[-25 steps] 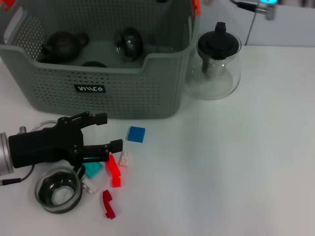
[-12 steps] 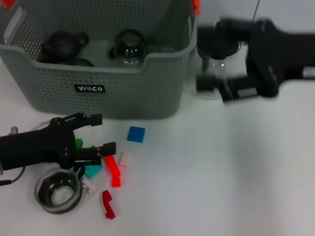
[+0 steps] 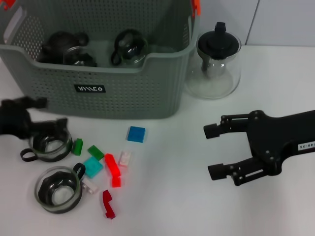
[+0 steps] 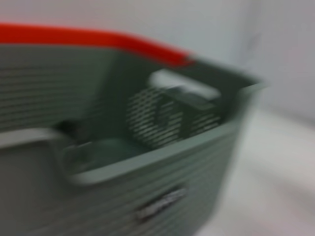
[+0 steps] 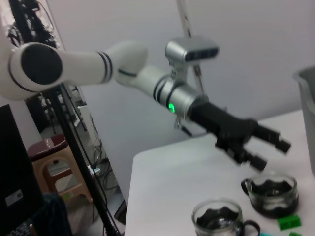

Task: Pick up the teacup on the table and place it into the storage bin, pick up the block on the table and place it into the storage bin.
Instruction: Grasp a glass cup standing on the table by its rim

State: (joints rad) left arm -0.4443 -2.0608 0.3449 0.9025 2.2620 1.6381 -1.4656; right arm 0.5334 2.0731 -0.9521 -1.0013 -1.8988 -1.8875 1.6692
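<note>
Two glass teacups stand on the white table (image 3: 177,196): one teacup (image 3: 47,147) at the far left and a second teacup (image 3: 58,190) nearer the front. My left gripper (image 3: 47,114) is open just beyond the far-left cup, holding nothing. Several blocks lie beside the cups: a blue block (image 3: 136,133), a red block (image 3: 113,170), a teal block (image 3: 92,167) and others. The storage bin (image 3: 103,93) stands behind them with dark teaware inside. My right gripper (image 3: 212,150) is open and empty above the table's right half. In the right wrist view the left gripper (image 5: 271,153) hovers over a teacup (image 5: 272,192).
A glass teapot (image 3: 217,61) with a black lid stands right of the bin. A dark red block (image 3: 108,204) lies near the front edge. The left wrist view shows only the bin wall (image 4: 162,162) and an orange clip (image 4: 98,39), blurred.
My left gripper has drawn back to the left, uncovering the far-left teacup. My right arm has swung from the teapot area down to the right half of the table.
</note>
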